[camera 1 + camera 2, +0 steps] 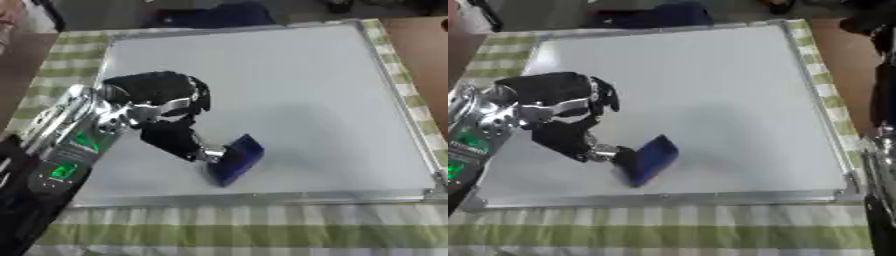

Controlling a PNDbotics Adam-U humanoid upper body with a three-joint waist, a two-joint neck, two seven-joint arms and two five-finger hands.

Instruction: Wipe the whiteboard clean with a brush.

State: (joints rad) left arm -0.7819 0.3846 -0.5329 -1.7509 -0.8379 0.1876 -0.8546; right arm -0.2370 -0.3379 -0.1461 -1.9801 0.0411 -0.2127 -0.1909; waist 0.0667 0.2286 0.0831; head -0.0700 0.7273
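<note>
We held our left robot hand (166, 107) over the blue brush, which lay on the whiteboard (297, 90).

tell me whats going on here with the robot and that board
The robot's left hand hovers empty over a blue eraser brush that lies on the whiteboard near its front edge. The board lies flat on a green checked tablecloth, and no marks can be made out on it. The right arm shows only at the right edge of the right eye view; its hand is partly in sight.
</note>
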